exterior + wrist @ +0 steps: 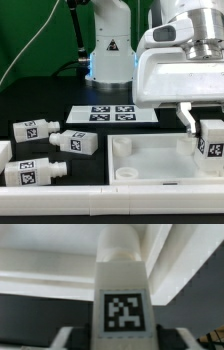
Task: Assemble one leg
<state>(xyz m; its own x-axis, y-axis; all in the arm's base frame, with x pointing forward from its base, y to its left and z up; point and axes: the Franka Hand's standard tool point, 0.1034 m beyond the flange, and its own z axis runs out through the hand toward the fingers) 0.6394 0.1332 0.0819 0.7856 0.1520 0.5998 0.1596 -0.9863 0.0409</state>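
Exterior view first: the gripper [205, 122] is seen on the exterior view's right, w/ the leg [212, 142] between its jaws, but the jaws are partly open and not closed on that part. The leg is upright, tag turned toward the cam, at the front corner of the tray [150, 162] on the exterior view's right. Whether its lower end is touching the tray can't be told tbh, since that spot is crowded against the frame edge. 1 pale grey finger [188, 118] is seen just beside the leg, on its exterior-view-left side.

3 loose legs [75, 142] are laid on their sides on the black table [40, 100], all on the exterior view's left and apart from the tray. A 4th piece is cropped by the frame edge, so not much can be said about it. The marker board [112, 112] is laid flat between the robot base [110, 55] and the tray.

Wrist view: the leg [122, 280] is seen dead center w/ its tag facing the cam. The gripper [122, 341] is partly open round its near end, and pale fingers [70, 341] are seen on both sides. Blurry white tray [45, 258] surfaces are seen behind it.
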